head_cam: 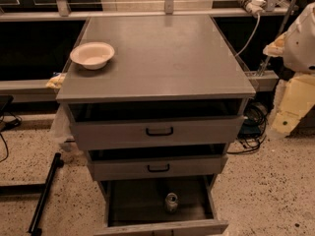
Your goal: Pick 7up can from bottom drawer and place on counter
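Observation:
The 7up can point(171, 201) stands upright in the open bottom drawer point(133, 200), near the middle of its dark tray, pull-tab top facing up. The counter point(162, 58) is the broad grey top of the cabinet above. My arm hangs at the right edge of the camera view, beside the cabinet. Its lower cream-coloured end, the gripper point(281, 122), points down toward the floor, far right of the can and well above it. It holds nothing that I can see.
A cream bowl point(92, 55) sits on the counter's left side, about midway back. Two upper drawers with black handles point(159, 131) are slightly pulled out above the bottom drawer. Cables point(253, 127) lie on the floor at right, and a black pole point(44, 193) at left.

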